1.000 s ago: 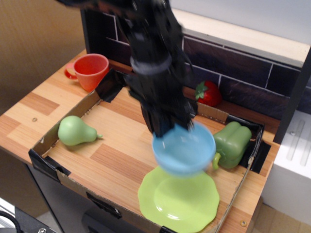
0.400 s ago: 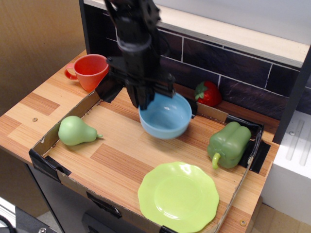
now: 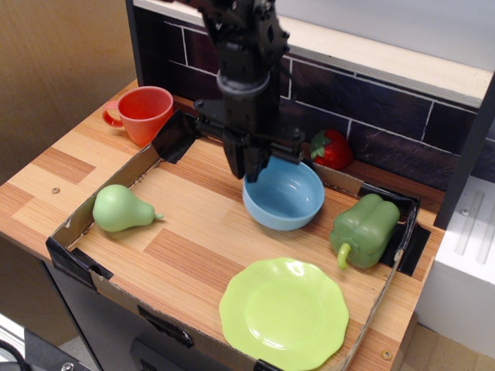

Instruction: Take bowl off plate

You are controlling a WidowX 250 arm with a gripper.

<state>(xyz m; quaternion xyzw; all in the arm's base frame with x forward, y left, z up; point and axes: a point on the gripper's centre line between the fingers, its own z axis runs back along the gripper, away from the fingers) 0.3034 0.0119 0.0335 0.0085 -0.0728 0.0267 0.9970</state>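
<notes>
The light blue bowl is in the middle back of the cardboard tray, off the plate, at or just above the wooden floor. The black gripper comes down from above, its fingers pinching the bowl's left rim, shut on it. The lime-green plate with its wavy rim lies flat and bare at the tray's front right, apart from the bowl.
A green bell pepper stands right of the bowl and a strawberry behind it. A green pear lies at the left, a red-orange cup outside at the back left. Low cardboard walls ring the tray; a dark brick wall is behind.
The gripper carried the bowl from above the plate toward the back of the tray, first back-left, then right and lower. The plate stayed in place.
</notes>
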